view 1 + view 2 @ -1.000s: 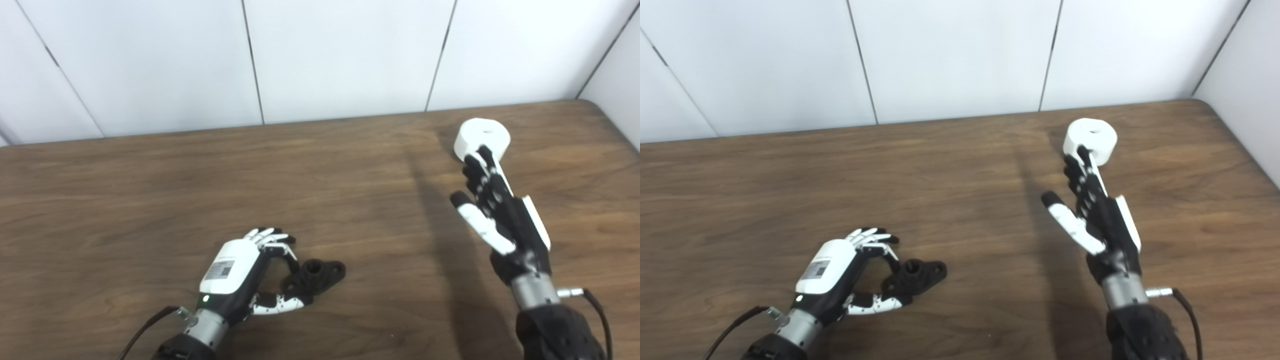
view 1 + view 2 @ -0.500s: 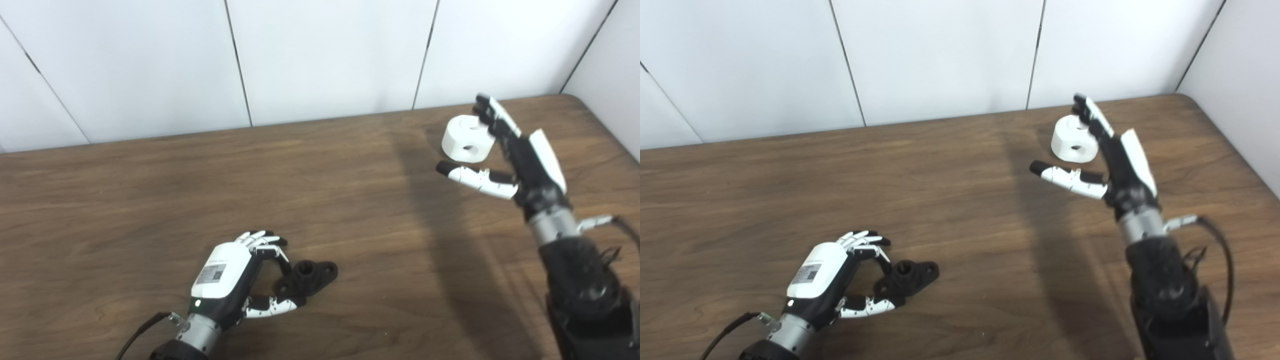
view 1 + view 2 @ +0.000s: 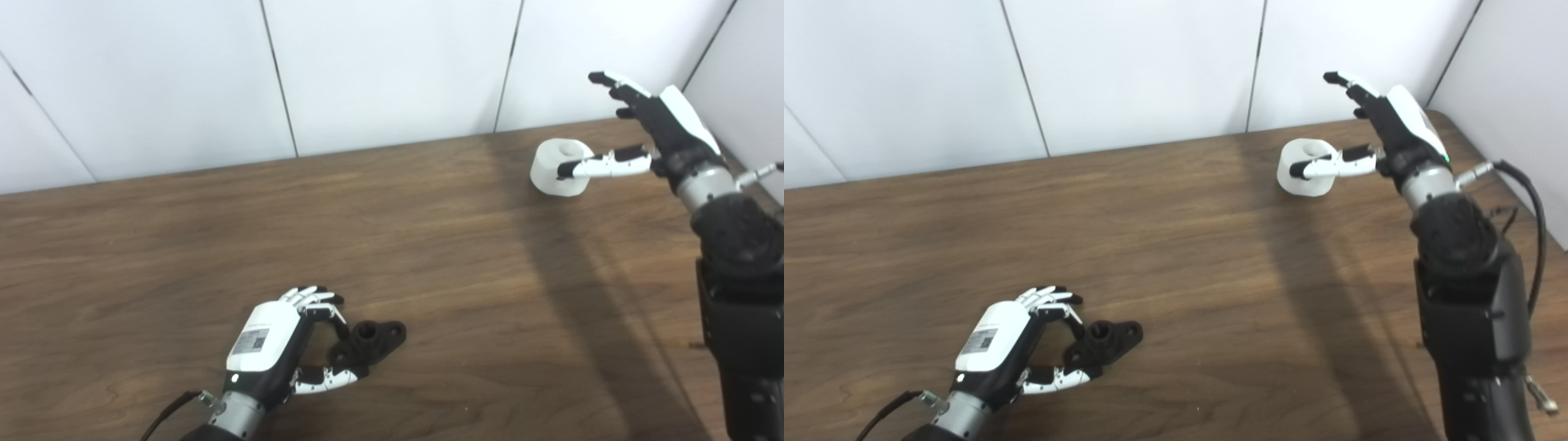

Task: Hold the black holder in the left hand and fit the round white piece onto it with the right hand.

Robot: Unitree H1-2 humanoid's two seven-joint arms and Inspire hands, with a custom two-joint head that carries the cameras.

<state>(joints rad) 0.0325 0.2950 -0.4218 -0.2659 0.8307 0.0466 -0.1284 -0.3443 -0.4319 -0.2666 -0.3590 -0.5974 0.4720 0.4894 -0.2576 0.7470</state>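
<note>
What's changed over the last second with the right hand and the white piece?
The right hand has travelled from the near side of the round white piece to its far right side, raised, fingers spread and thumb lying across it. It has not closed on the piece, which rests on the table. The camera shifted too. The left hand stays curled around the black holder, not lifted.

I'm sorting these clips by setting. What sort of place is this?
Probably a lab or test cell, not a home: a bare wood-grain table against plain white wall panels, holding only a black holder and a round white piece for the robot's hands.
</note>
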